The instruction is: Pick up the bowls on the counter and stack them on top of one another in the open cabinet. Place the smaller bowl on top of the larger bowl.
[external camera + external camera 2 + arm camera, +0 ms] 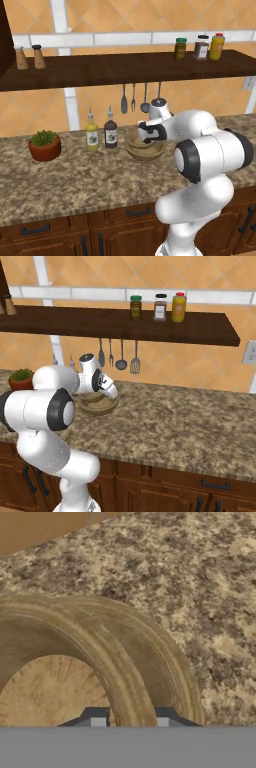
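A wide tan-brown bowl (144,151) (100,405) rests on the speckled granite counter (75,180) (190,421), under the hanging utensils. In the hand view two concentric wooden rims appear. The outer rim is the larger bowl (165,657). The inner rim looks like the smaller bowl (55,692) sitting inside it, with a light bottom. My gripper (130,721) (148,136) reaches down into the bowl, its fingertips (98,720) close on either side of the inner rim. The open cabinet (125,67) (125,323) runs above.
Two sauce bottles (101,131) and a terracotta plant pot (44,145) (21,379) stand left of the bowl. Utensils (140,97) (117,355) hang just behind it. On the shelf are two shakers (29,57) at left and three jars (200,48) (158,307) at right.
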